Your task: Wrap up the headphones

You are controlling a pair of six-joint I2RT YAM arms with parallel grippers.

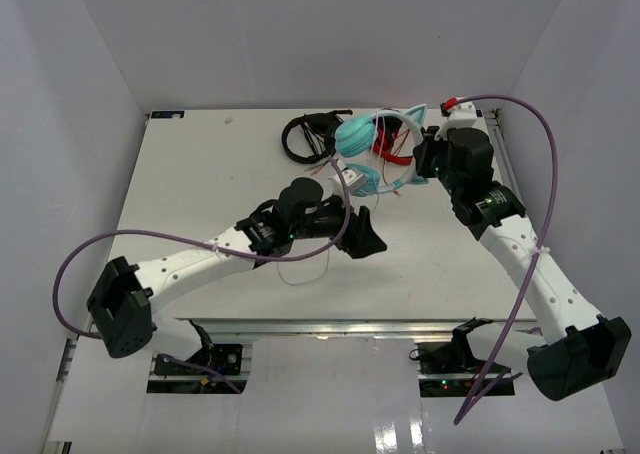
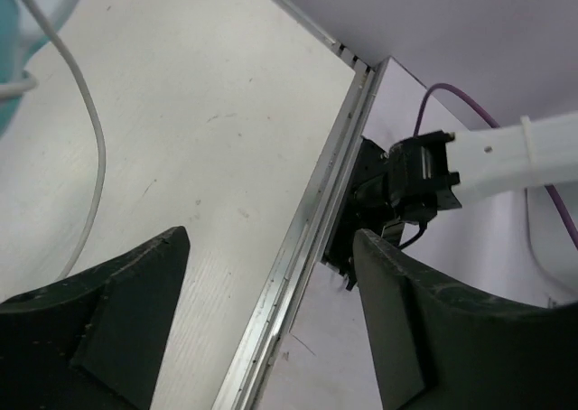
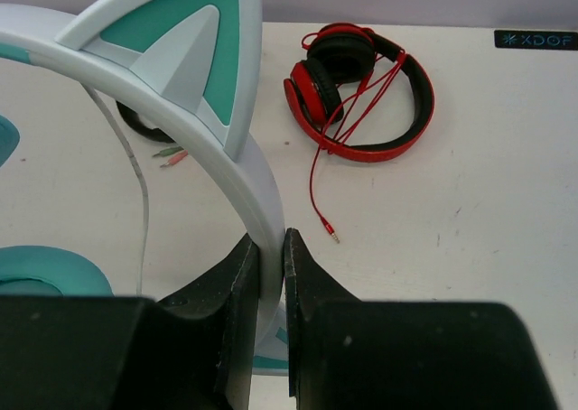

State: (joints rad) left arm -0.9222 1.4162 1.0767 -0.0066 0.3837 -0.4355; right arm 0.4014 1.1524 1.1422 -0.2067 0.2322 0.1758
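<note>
The teal headphones (image 1: 368, 152) with a pale cat-eared headband are held up at the table's far middle. My right gripper (image 1: 424, 162) is shut on the headband (image 3: 267, 213), just below one cat ear (image 3: 194, 58). A teal ear cup (image 3: 45, 273) of the headphones shows at the lower left of the right wrist view. The thin white cable (image 1: 300, 276) trails down to a loop on the table near my left arm. My left gripper (image 1: 372, 236) is open and empty over the table's middle, and its wrist view shows the cable (image 2: 93, 157) to the left of the fingers (image 2: 135, 284).
Red headphones (image 3: 361, 94) with a loose red cable lie on the table beyond the headband. Black headphones (image 1: 305, 137) lie at the far middle, left of the teal ones. The table's metal edge rail (image 2: 316, 229) and the right arm's base (image 2: 411, 189) show between the left fingers.
</note>
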